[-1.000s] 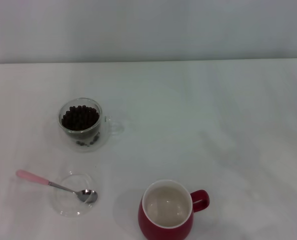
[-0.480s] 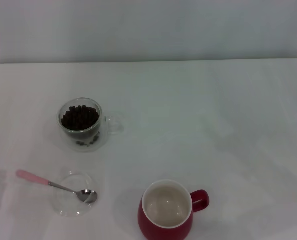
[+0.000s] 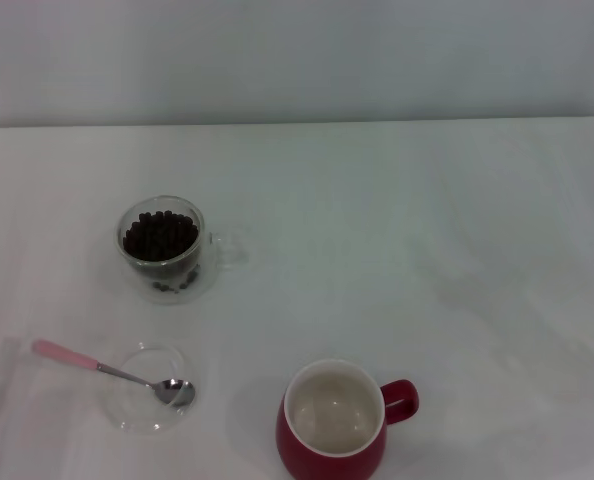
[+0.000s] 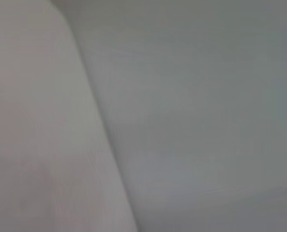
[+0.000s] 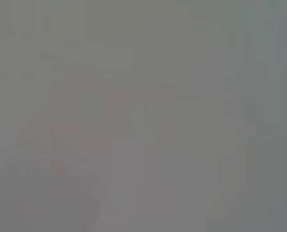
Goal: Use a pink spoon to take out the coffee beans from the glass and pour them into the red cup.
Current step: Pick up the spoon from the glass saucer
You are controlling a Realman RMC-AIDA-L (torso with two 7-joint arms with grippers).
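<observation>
Only the glass [image 3: 161, 247] holds coffee beans [image 3: 160, 235].

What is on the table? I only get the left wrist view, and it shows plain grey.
Observer: A glass full of coffee beans stands on the robot's left side.
Operator: Any spoon?
Observer: Yes, the pink spoon lies with its bowl in a shallow clear dish, nearer the robot than the glass.
Operator: And the cup?
Observer: The red cup stands upright at the near edge, empty inside.
</observation>
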